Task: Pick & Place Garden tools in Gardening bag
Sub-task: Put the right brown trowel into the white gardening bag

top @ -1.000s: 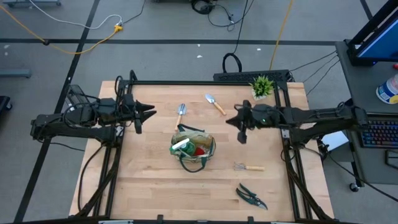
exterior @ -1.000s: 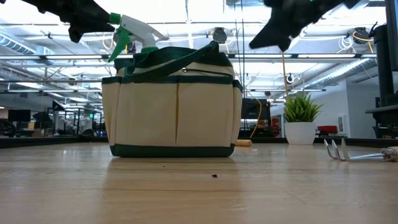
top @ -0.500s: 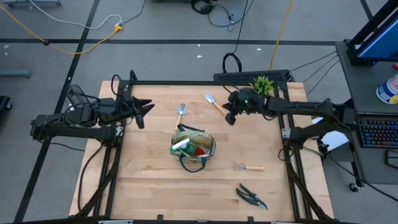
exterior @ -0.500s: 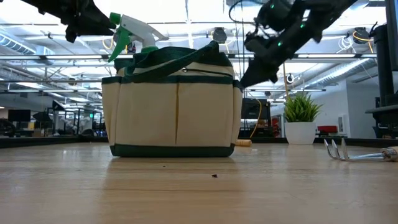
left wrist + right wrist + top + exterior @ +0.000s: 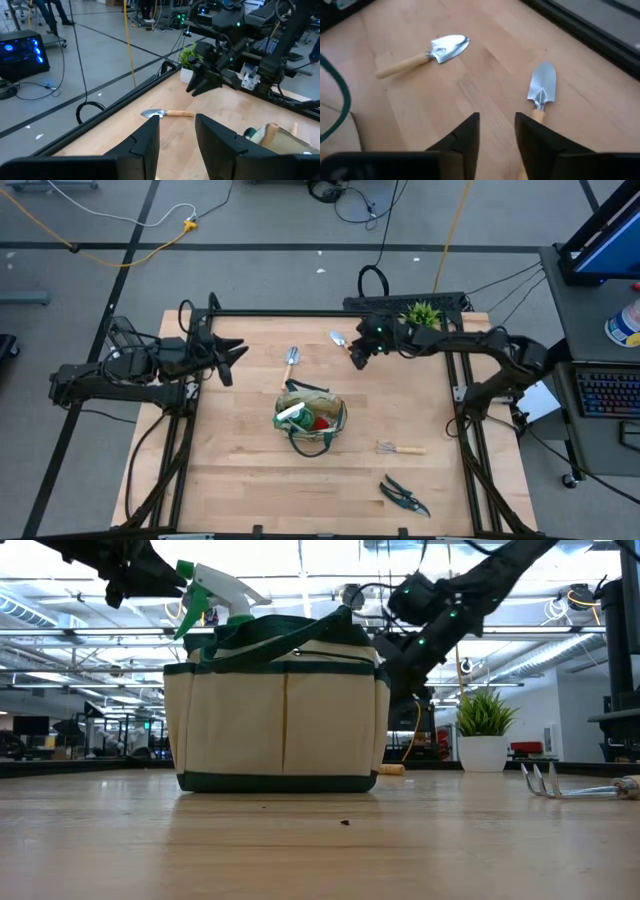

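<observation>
Over far trowel (image 5: 345,346), R gripper (image 5: 356,355) moved in, fingers now apart, empty.

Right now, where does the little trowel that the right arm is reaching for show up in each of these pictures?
High view: the trowel lies near the table's far edge, under the right gripper.
Low view: only its handle tip pokes out beside the gardening bag.
Left wrist view: mid-picture, blade pointing left.
Right wrist view: just ahead of the jaws.
Shared landmark: the potted plant, seen in three views.
</observation>
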You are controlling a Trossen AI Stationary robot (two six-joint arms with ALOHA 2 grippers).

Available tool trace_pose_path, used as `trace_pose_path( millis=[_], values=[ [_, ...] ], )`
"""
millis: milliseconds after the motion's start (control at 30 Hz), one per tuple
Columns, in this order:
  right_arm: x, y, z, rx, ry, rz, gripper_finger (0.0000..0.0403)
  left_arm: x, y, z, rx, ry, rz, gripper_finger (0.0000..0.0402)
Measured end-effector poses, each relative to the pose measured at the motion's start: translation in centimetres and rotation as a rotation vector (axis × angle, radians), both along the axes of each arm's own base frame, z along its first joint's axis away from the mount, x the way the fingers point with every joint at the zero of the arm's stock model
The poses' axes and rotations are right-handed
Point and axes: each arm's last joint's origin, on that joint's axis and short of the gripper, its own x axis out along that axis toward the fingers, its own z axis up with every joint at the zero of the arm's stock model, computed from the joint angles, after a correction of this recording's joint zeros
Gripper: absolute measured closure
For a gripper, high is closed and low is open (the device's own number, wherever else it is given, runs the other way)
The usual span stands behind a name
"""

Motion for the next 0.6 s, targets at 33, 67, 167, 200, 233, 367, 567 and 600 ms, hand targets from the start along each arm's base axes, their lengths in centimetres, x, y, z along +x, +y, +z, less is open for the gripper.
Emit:
trace_pose_path(
  millis=[33,67,167,200,233,367,567,600],
  values=[
    [0.2,-0.2,-0.1,0.01,0.017,-0.004,0.0267,0.0,0.0,0.0,0.0,-0.001,0.003,0.0273],
    [0.5,-0.4,-0.1,0.017,0.032,-0.005,0.0258,0.0,0.1,0.0,0.0,-0.001,0.007,0.0273],
    [1.1,-1.0,-0.3,0.053,0.104,-0.013,0.0237,0.0,0.1,0.0,0.0,0.0,0.011,0.0273],
    [1.2,-1.1,-0.4,0.067,0.136,-0.013,0.0233,0.0,0.1,0.0,0.0,0.0,0.011,0.0273],
    [1.3,-1.2,-0.5,0.073,0.166,-0.006,0.0229,0.0,0.1,0.0,0.004,0.002,0.01,0.0273],
    [1.5,-1.3,-0.7,0.047,0.26,0.069,0.0225,0.0,0.1,0.0,0.007,0.004,0.007,0.0273],
    [1.1,-1.1,0.0,-0.012,0.394,0.211,0.0228,0.0,0.1,0.0,0.007,0.005,0.002,0.0273],
    [1.0,-1.1,0.1,-0.022,0.417,0.213,0.0228,0.0,0.1,0.0,0.007,0.004,0.001,0.0273]
  ],
)
